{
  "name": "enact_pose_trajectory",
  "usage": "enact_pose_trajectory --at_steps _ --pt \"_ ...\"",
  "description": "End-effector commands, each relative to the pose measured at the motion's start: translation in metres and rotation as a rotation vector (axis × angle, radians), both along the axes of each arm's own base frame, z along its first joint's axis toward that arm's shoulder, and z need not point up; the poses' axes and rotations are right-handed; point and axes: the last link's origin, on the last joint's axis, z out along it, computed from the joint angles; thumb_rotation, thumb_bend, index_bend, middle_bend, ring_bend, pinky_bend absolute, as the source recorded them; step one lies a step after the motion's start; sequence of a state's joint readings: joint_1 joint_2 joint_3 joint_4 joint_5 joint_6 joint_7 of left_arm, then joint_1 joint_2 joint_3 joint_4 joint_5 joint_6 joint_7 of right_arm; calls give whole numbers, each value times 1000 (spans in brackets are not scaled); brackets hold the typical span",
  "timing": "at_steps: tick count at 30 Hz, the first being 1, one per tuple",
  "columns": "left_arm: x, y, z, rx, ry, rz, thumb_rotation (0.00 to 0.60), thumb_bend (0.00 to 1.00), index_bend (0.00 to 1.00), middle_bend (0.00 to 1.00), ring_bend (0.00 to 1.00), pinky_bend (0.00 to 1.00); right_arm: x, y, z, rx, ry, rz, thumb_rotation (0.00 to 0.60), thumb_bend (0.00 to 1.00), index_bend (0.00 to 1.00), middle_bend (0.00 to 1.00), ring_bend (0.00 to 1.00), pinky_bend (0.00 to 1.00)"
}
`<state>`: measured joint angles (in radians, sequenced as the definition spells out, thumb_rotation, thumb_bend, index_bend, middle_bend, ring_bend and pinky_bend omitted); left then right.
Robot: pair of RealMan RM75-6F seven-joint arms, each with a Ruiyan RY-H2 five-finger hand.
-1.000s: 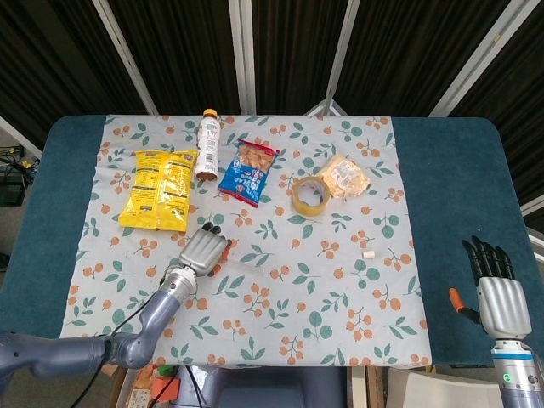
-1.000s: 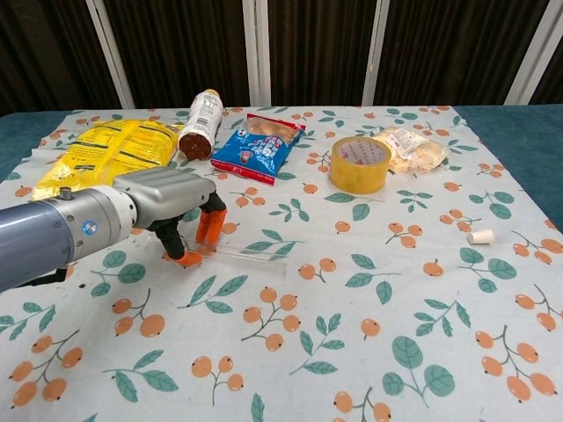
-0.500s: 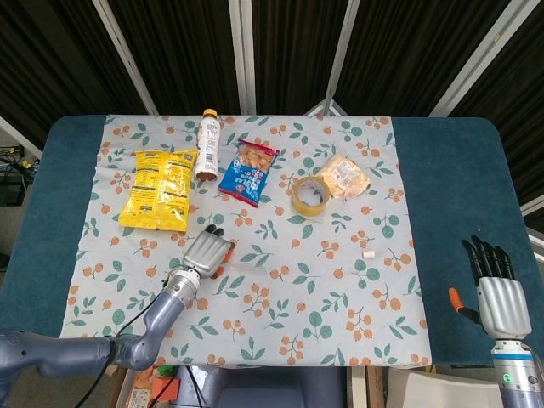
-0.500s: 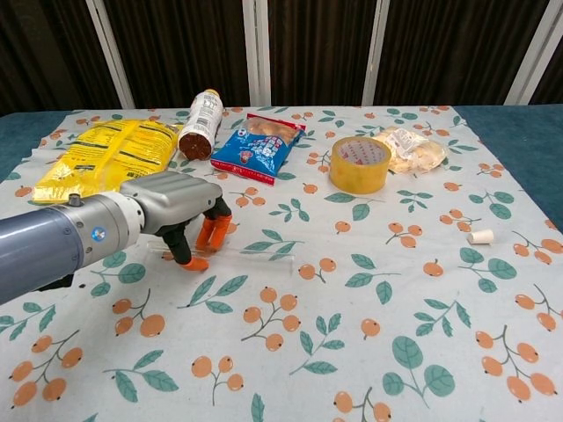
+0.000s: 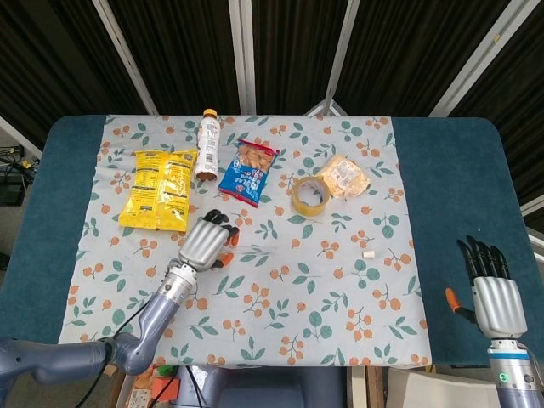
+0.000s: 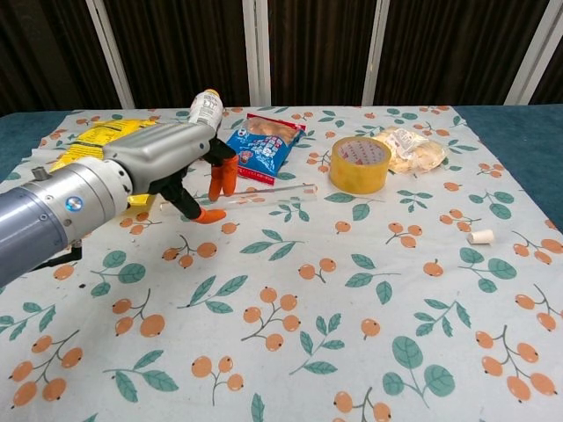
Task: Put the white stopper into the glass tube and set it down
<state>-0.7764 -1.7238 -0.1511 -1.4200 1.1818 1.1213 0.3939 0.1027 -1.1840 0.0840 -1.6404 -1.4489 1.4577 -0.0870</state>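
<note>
Grey right hand [image 5: 495,299] sits nearest the robot, off the tablecloth over the blue table [image 5: 459,187] edge, fingers straight and spread, holding nothing; only the head view shows it. Left hand [image 6: 180,158] is up off the floral tablecloth [image 6: 352,325], orange-tipped fingers [image 6: 222,180] pinched on one end of the glass tube [image 6: 268,191]. Tube lies roughly level, sticking out from the fingers toward the robot's right, clear of the cloth. White stopper [image 6: 480,236] lies on the cloth well apart from that hand, on the right side, between the 2 hands in the head view. Farther back: yellow tape roll [image 6: 360,163], clear snack packet [image 6: 407,148] just behind it, blue snack bag [image 6: 259,147], bottle [image 6: 203,110] lying on its side, yellow bag [image 5: 160,189] at far left.
</note>
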Motion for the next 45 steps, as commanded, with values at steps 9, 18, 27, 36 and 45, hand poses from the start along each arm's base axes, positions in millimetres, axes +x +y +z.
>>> enact_pose_trajectory --at_steps 9,18,27,36,45 --pt "-23 9 59 99 -193 57 600 501 688 695 264 186 28 -49 -20 56 -22 4 600 392 156 4 0 0" --pt "-33 12 101 135 -241 87 600 498 685 692 264 185 64 -95 -62 192 19 21 600 392 304 52 0 0" --pt "-41 7 124 152 -233 63 600 497 686 693 264 185 73 -113 -105 283 150 63 600 393 378 85 0 0" --pt "-46 6 134 156 -225 39 600 525 687 696 264 185 68 -119 -122 306 183 75 600 392 407 95 0 0" --pt "-48 5 135 154 -205 32 600 575 688 698 264 185 60 -120 -129 315 185 52 600 392 415 95 0 0"
